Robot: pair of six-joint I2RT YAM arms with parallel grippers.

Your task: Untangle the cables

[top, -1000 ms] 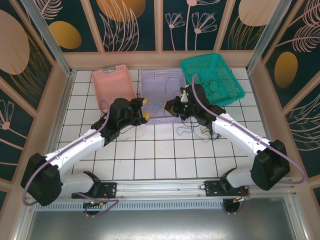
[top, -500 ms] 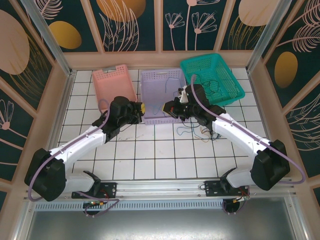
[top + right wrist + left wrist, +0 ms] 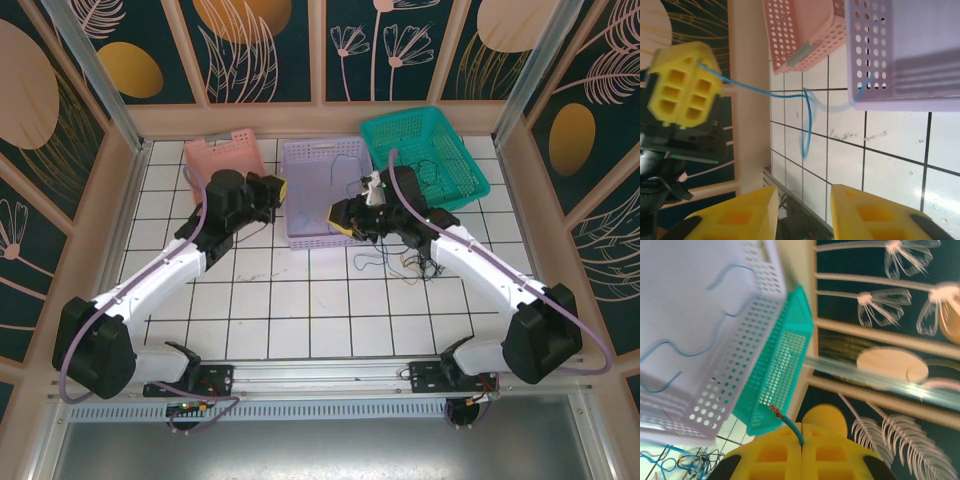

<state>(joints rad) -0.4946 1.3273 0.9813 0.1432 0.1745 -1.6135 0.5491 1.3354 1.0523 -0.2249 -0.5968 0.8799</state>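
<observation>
My left gripper [image 3: 281,188] hangs over the gap between the pink and purple baskets, shut [image 3: 801,444] on a thin blue cable [image 3: 789,424] whose bare end sticks out above the pads. In the right wrist view that blue cable [image 3: 765,92] runs from the left gripper [image 3: 684,86] and droops in a loop above the tiles. My right gripper [image 3: 346,230] is open [image 3: 802,202] near the purple basket's front edge, with nothing between its fingers. A clump of thin cables [image 3: 400,262] lies on the tiles under the right arm.
Three baskets stand at the back: pink [image 3: 222,157], purple [image 3: 325,190] with a blue wire [image 3: 687,350] inside, and teal [image 3: 425,155] holding dark wires. Panel walls enclose the white tiled table [image 3: 300,300].
My left gripper closed on the blue cable and rose back-left toward the pink basket. My right gripper opened and let go of it.
</observation>
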